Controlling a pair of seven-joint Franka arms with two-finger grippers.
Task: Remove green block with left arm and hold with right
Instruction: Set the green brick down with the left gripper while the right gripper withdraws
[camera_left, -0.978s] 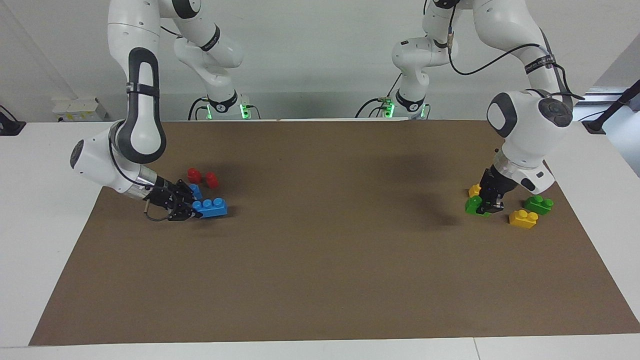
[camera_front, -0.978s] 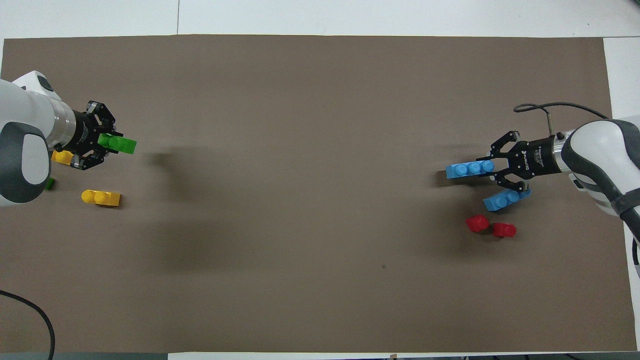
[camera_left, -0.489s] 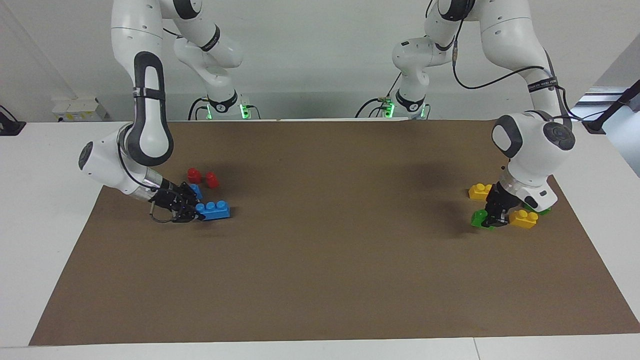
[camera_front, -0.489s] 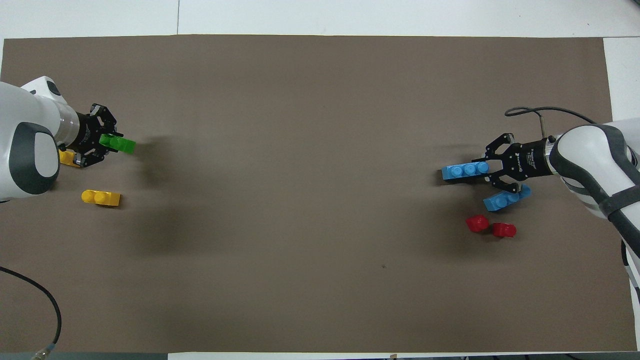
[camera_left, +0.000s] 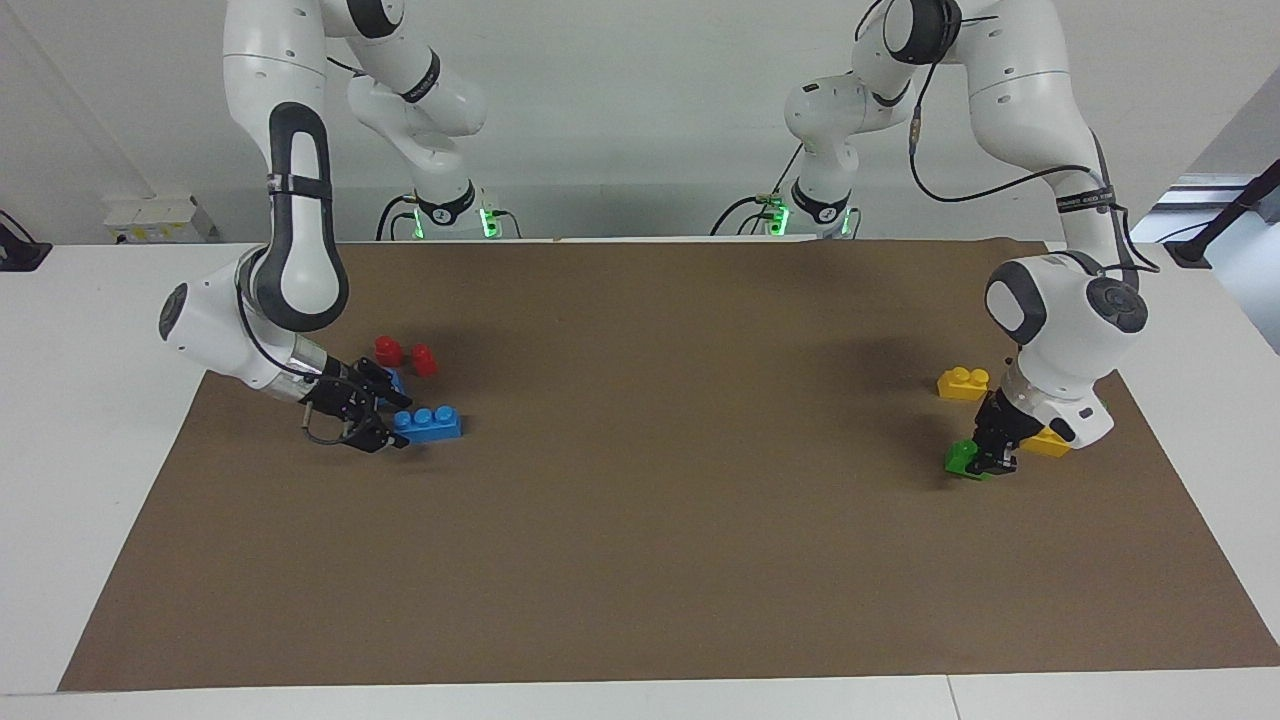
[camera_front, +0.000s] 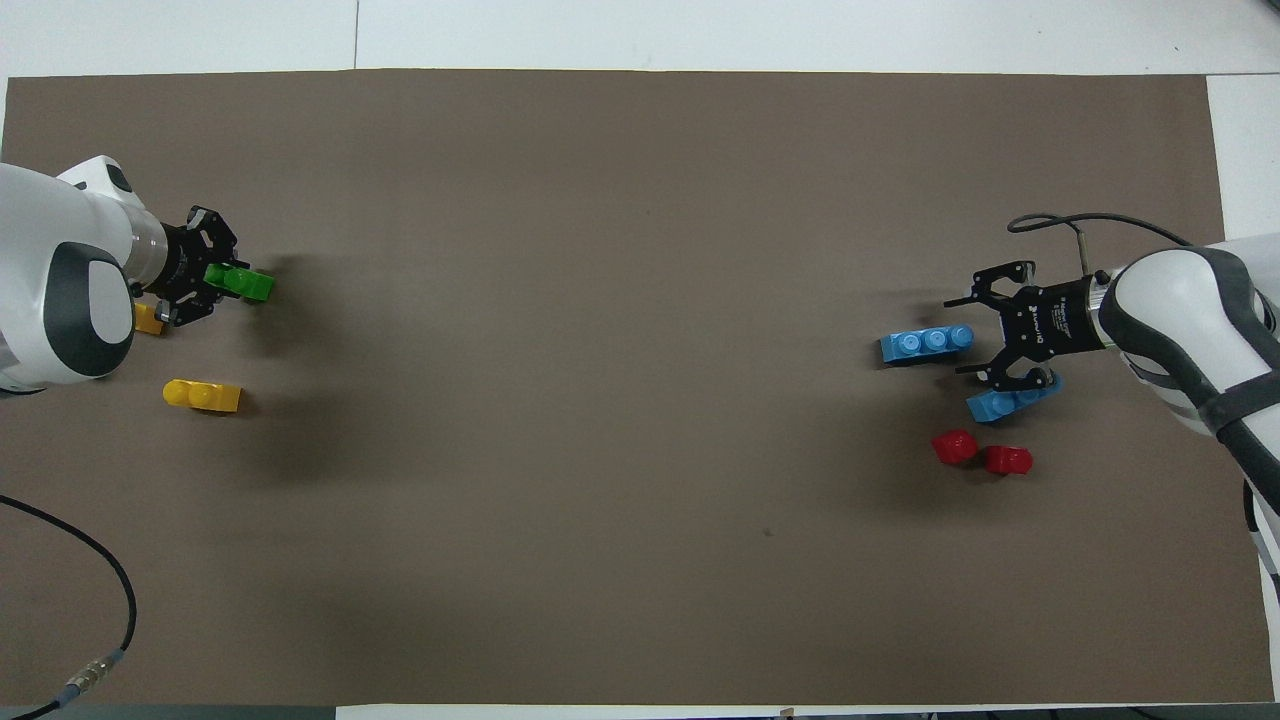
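Left gripper clamped on green block, low over brown mat.
Yellow brick just beside it. Right gripper spread wide around end of blue brick, which lies on the mat.

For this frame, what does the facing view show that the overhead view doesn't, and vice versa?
Facing only: both arm bases. Overhead only: the right claw spread open at the blue brick. Both: the left claw shut on the green block, plus two red pieces.
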